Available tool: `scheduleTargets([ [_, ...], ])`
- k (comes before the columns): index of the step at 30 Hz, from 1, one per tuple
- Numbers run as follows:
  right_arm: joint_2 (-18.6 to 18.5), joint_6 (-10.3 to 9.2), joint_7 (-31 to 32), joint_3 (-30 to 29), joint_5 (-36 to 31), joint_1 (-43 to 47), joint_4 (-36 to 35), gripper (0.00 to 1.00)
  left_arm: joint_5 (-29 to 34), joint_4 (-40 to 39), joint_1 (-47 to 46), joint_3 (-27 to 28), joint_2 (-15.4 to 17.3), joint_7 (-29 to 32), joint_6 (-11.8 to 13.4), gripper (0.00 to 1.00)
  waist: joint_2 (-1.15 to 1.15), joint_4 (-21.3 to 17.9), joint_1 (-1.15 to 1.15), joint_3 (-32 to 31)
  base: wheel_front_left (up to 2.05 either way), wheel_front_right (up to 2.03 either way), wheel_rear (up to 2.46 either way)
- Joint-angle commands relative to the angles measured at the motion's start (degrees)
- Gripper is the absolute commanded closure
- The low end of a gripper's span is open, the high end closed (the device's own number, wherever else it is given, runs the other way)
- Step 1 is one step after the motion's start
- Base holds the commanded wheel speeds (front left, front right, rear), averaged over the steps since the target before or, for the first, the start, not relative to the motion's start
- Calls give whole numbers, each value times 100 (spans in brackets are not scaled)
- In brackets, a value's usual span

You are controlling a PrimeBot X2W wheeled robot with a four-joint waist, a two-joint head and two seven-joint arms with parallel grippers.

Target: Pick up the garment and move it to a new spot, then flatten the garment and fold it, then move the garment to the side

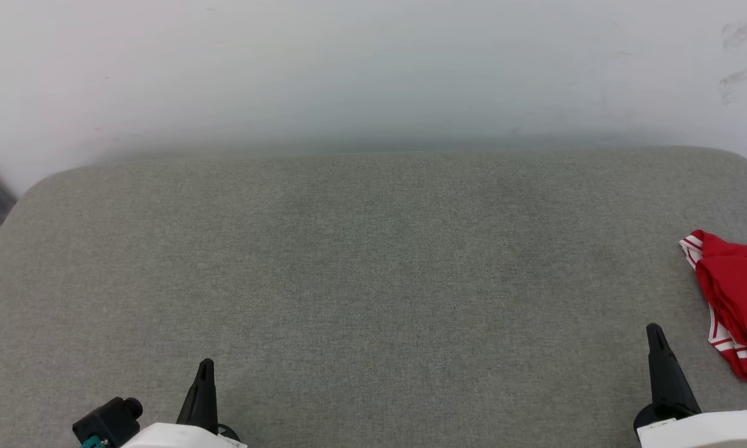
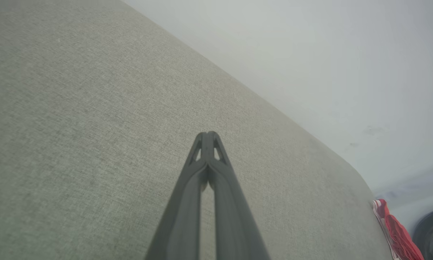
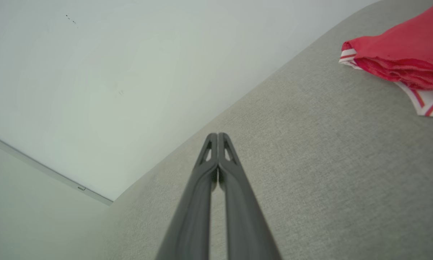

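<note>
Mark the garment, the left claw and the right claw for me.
garment [image 1: 739, 280], head view, on its red body fabric.
left claw [image 2: 208, 134], left wrist view, where the shut fingertips meet.
right claw [image 3: 217, 135], right wrist view, where the shut fingertips meet.

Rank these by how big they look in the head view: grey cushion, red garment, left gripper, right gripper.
1. Grey cushion, by far the largest.
2. Red garment, though the frame edge cuts it off.
3. Right gripper and left gripper: both shut and similar. The right shows slightly more, so I give no firm ranking.
</note>
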Motion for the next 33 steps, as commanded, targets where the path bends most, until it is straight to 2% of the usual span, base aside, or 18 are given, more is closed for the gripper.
scheduleTargets([
  [1,-60,-1,40,-3,240,-158,-22,100,-247,-31,-162,48,48,51,-54,100,0,-2,0,1,0,0,0],
  [19,-77,-1,355,-13,1559,-428,187,100,-1678,140,-429,198,50,358,-274,100,0,-22,0,12,0,0,0],
  [33,-79,-1,563,-32,2367,-584,322,100,-2550,255,-614,307,39,564,-416,100,0,-37,0,19,0,0,0],
])
